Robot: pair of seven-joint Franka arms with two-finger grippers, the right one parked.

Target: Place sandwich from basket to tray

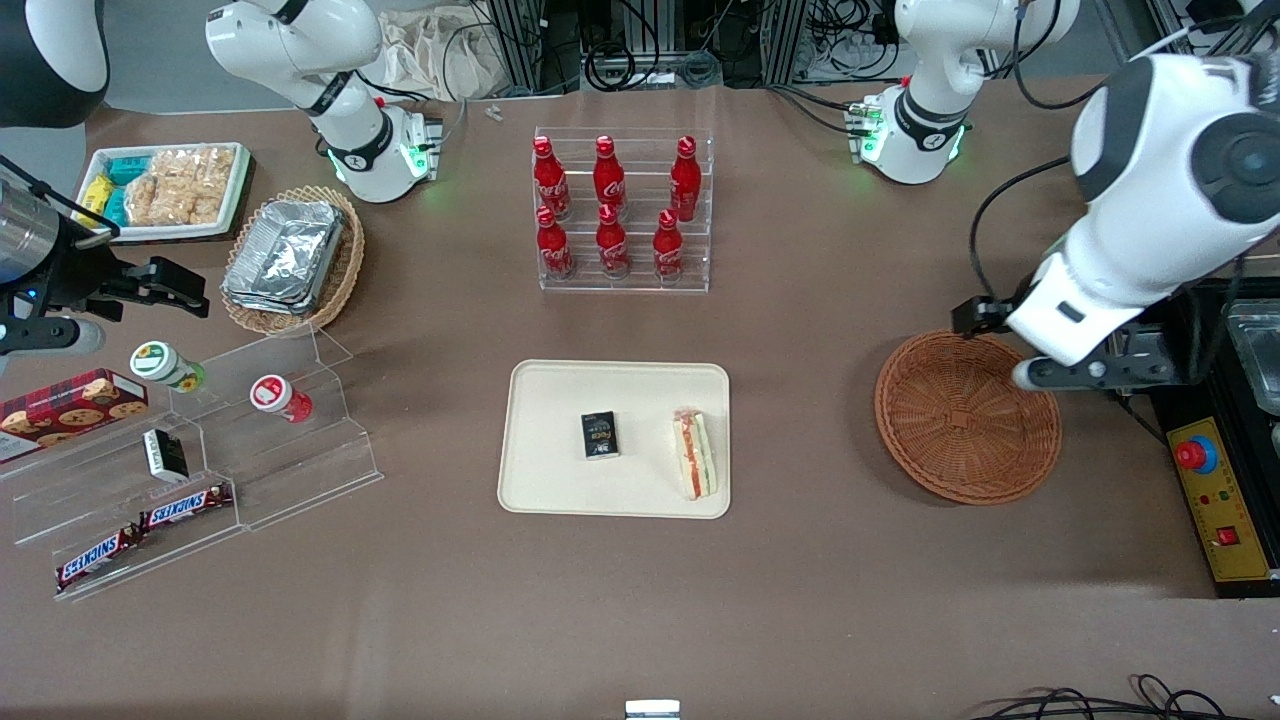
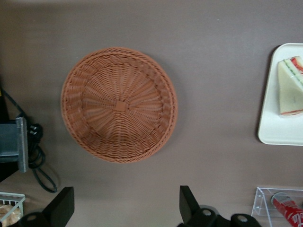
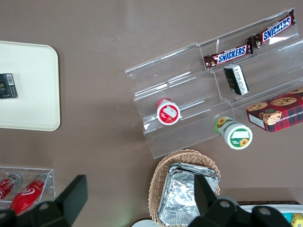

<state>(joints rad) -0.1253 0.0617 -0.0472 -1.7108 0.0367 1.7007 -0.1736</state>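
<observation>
Wicker basket [image 1: 967, 417] at centre right lies bare; the sandwich [image 1: 694, 454] rests on the cream tray [image 1: 545, 440] mid-frame; the gripper [image 2: 124, 206], fingers apart and holding nothing, should simply rise clear.

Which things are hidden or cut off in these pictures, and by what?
- Basket: in the front view the arm covers part of its rim.
- Gripper, open above the table beside the basket: in the front view the arm hides part of it; the wrist view's edge cuts its body.
- Tray and sandwich: cut by the wrist view's edge.
- Black packet on the tray: label too small to read.
</observation>
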